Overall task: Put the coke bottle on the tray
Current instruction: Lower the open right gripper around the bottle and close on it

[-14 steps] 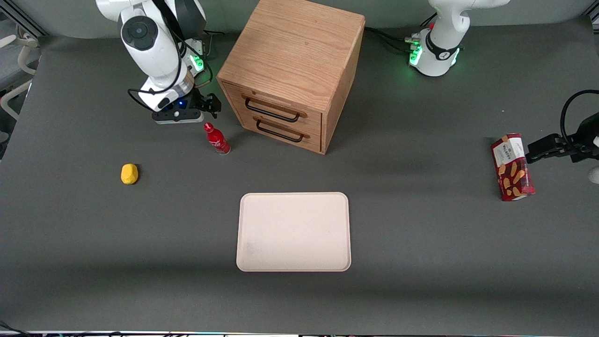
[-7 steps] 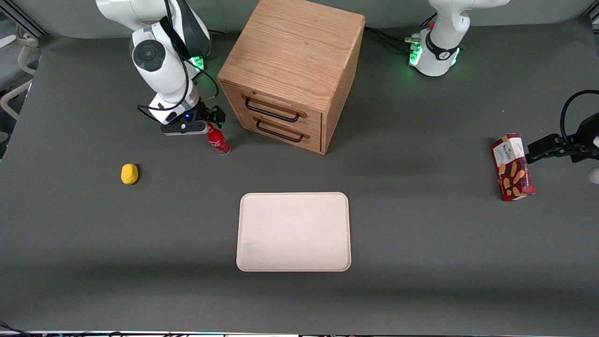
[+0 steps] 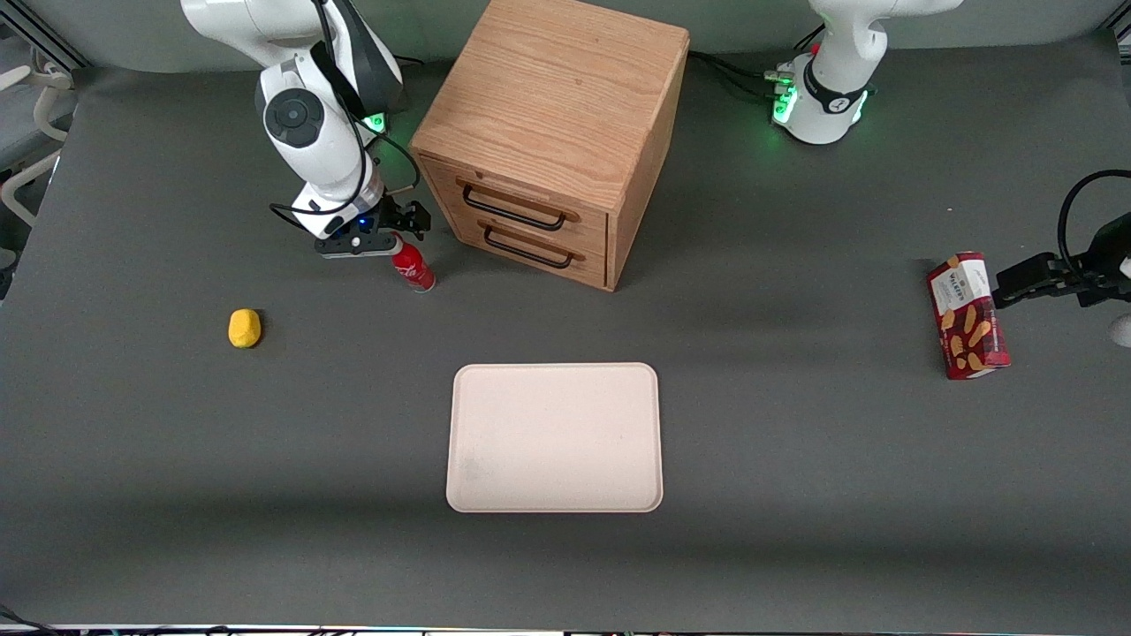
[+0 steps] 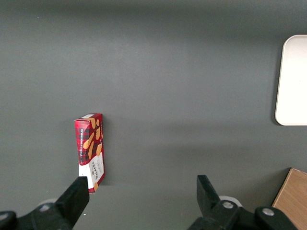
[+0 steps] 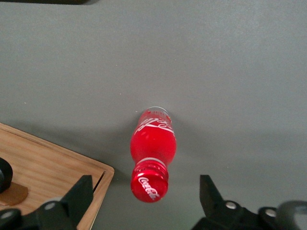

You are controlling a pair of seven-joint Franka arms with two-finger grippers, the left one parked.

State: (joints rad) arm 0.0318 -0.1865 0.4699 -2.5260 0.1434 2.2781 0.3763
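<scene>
The coke bottle (image 3: 413,270) is small and red and stands upright on the grey table beside the wooden drawer cabinet (image 3: 552,132). My right gripper (image 3: 389,237) hangs just above it and hides its cap in the front view. In the right wrist view the bottle (image 5: 152,148) stands between my wide-open fingers (image 5: 79,194), cap up, below the gripper (image 5: 146,194) and untouched. The cream tray (image 3: 555,437) lies flat and bare, nearer to the front camera than the cabinet. Its edge also shows in the left wrist view (image 4: 291,81).
A yellow lump (image 3: 245,328) lies toward the working arm's end of the table. A red snack box (image 3: 967,315) stands toward the parked arm's end, also in the left wrist view (image 4: 90,150). The cabinet's corner (image 5: 48,165) is close beside my gripper.
My right gripper has moved toward the cabinet and lower, from beside the bottle to directly over its cap. The bottle has not moved.
</scene>
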